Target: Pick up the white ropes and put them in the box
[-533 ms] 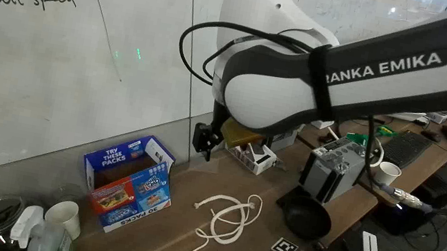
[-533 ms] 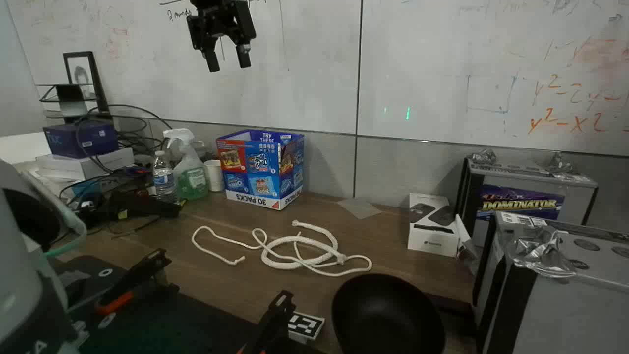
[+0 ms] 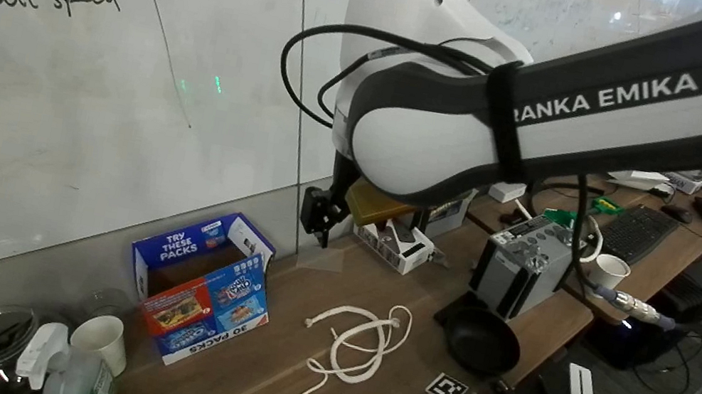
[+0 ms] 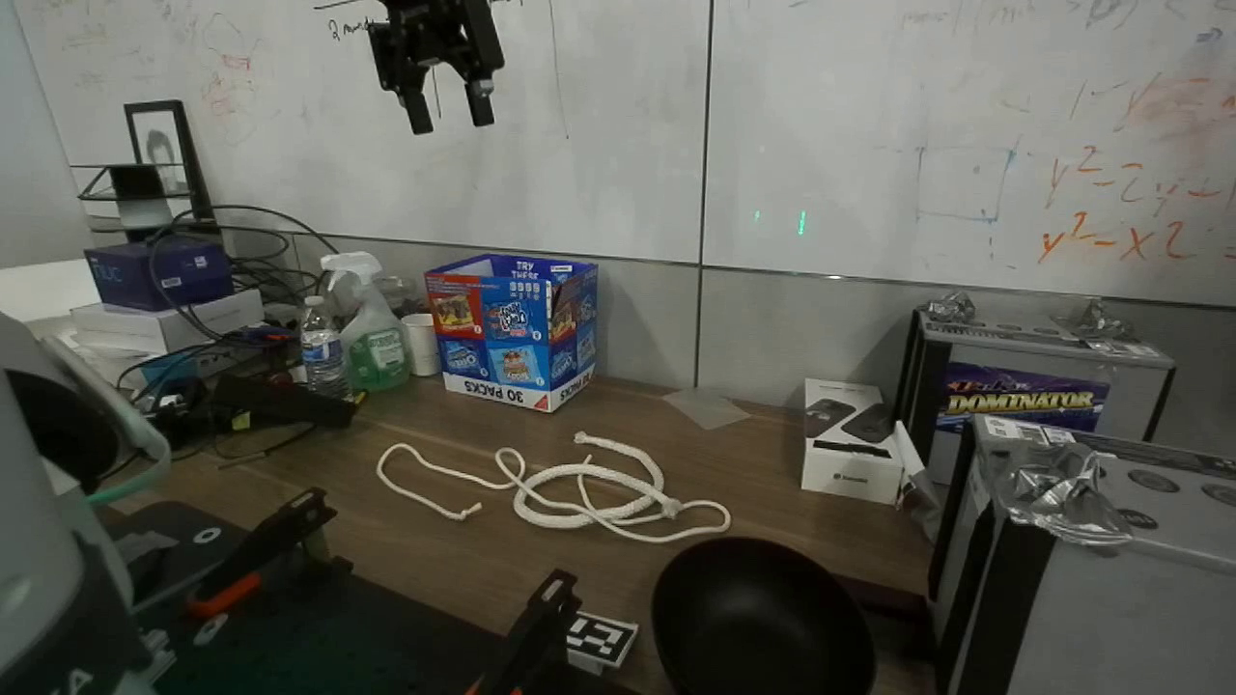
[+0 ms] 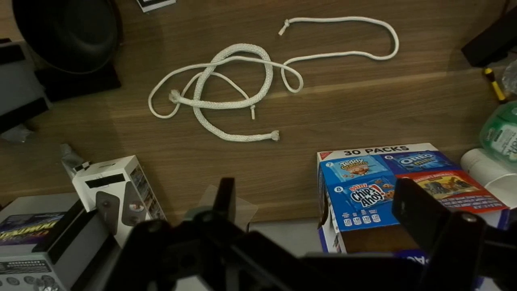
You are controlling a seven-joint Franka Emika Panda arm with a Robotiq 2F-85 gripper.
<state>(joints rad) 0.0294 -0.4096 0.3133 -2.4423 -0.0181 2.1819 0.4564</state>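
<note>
End effector point(image 4: 451, 118) a touch higher, ropes point(image 5: 268, 76) still outside the box point(image 4: 507, 338)

The jaws stand wide apart with nothing between them, above the level of the box. In both exterior views the end effector sits slightly higher than a moment ago, while ropes and box show no shift. I take that to mean the pick has not begun: it must yet come down, out from the box's printed front, to the ropes on the bench point(image 4: 744, 454), where the thin one crosses the thick, both apart from the box.

The box is open at the top, and no rope shows in what can be seen of its inside. Close by one end stands a cup point(image 3: 102, 341), contents hidden, and past that a spray bottle point(image 4: 375, 343), green inside. Well off the box's other end is a carton point(image 4: 852, 468); what it holds I cannot tell. Farther from the box than the ropes sits the pan point(image 3: 483, 341), too dark inside to read
</note>
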